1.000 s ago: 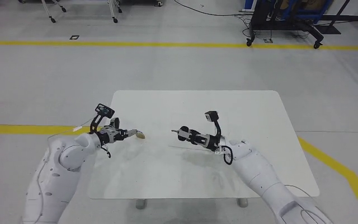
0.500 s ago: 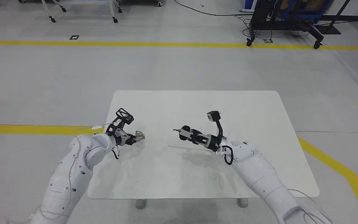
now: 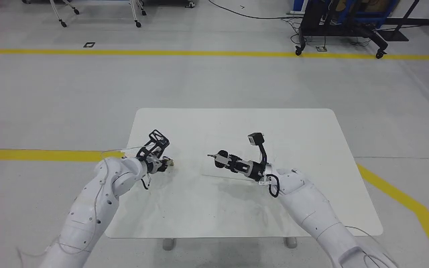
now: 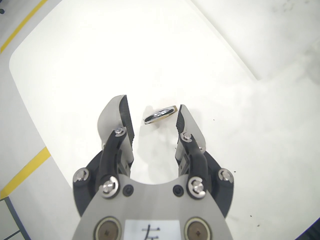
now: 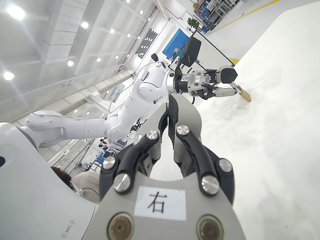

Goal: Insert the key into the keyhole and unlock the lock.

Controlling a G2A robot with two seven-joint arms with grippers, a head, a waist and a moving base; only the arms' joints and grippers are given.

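Observation:
A small brass padlock (image 3: 168,161) stands on the white table (image 3: 281,127) near its left side. In the left wrist view the padlock (image 4: 160,114) shows end-on, chrome and brass, between the spread fingers of my left gripper (image 4: 155,118), with one end against a finger (image 4: 183,121). Seen from the right wrist, the padlock (image 5: 244,93) sits at the tips of the left gripper (image 5: 231,83). My right gripper (image 3: 216,158) hovers mid-table, pointing at the lock, shut on the key (image 3: 210,157), whose thin tip sticks out. Its fingers (image 5: 175,116) press together and hide the rest of the key.
The table's left edge and rounded corner (image 4: 15,58) lie close behind the left gripper. Yellow floor tape (image 3: 40,155) runs past the table on both sides. Wheeled carts (image 3: 342,30) stand far off at the back.
My left arm swung in toward the table and its wrist turned, bringing the gripper down over the padlock, which stayed put. The right gripper has barely moved.

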